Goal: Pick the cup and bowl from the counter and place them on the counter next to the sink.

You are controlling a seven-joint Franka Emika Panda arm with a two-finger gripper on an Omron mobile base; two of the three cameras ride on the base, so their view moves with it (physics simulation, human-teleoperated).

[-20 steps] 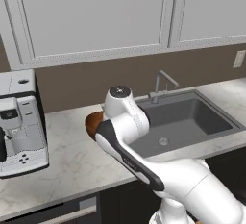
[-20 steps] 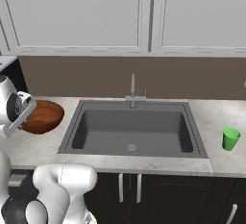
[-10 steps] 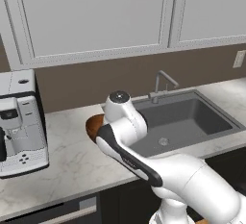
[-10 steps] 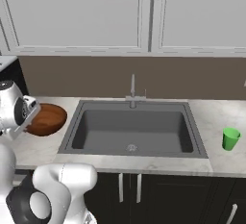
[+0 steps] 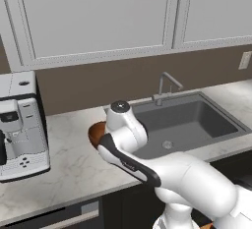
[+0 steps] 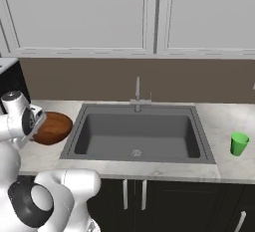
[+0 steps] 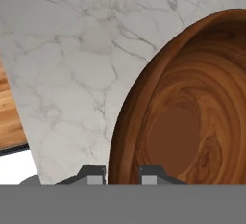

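Note:
The reddish-brown bowl (image 7: 187,122) lies left of the sink (image 6: 137,136) on the white marble counter (image 7: 72,74). My gripper (image 7: 122,174) is shut on its near rim, one fingertip (image 7: 95,174) outside and the other inside. From the base cameras the bowl (image 5: 94,133) (image 6: 54,127) peeks out from behind my wrist. Whether it rests on the counter or hangs just above it, I cannot tell. The green cup (image 6: 239,143) stands upright on the counter right of the sink (image 5: 187,122).
A white coffee machine (image 5: 19,125) stands at the far left of the counter (image 5: 69,154). The slim faucet (image 6: 137,94) rises behind the basin. Wall cabinets (image 5: 98,12) hang above. Wooden floor (image 7: 9,117) shows past the counter's front edge.
My wrist has sunk a little, and the bowl in its grip has slid slightly towards the sink and the counter's front edge. The cup has not moved.

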